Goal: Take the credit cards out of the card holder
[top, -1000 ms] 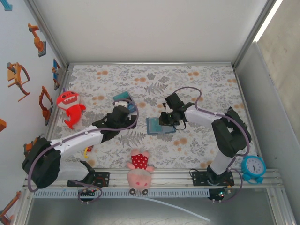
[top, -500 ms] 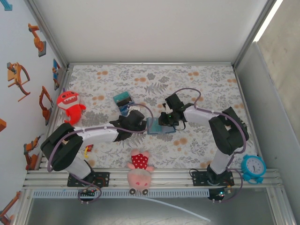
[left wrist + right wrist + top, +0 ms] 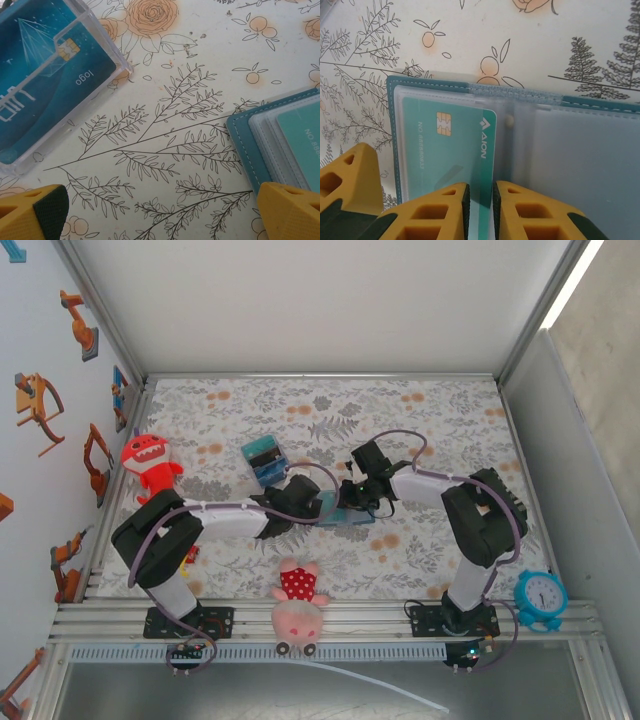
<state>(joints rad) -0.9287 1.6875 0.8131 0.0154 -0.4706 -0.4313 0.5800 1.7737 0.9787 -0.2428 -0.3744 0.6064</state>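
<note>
The card holder (image 3: 352, 521) (image 3: 391, 125) lies open on the floral cloth, a teal credit card (image 3: 445, 145) (image 3: 302, 145) in its left sleeve, one edge jutting toward the fold. My right gripper (image 3: 352, 502) (image 3: 479, 200) stands over that edge, its pads almost shut with a thin slit between them. I cannot tell whether they pinch the card. My left gripper (image 3: 318, 506) (image 3: 162, 212) hangs wide open at the holder's (image 3: 245, 145) left edge with bare cloth between its fingers; one of them (image 3: 350, 180) shows in the right wrist view.
A clear case holding a blue card (image 3: 264, 458) (image 3: 45, 85) lies just left of the holder. A red shark plush (image 3: 150, 468) sits at far left, a pink plush (image 3: 298, 605) at the near edge, a blue alarm clock (image 3: 540, 598) at near right.
My left arm has swung right, from beside the clear case to the holder's left edge, staying open. The right gripper has held its place on the holder.
</note>
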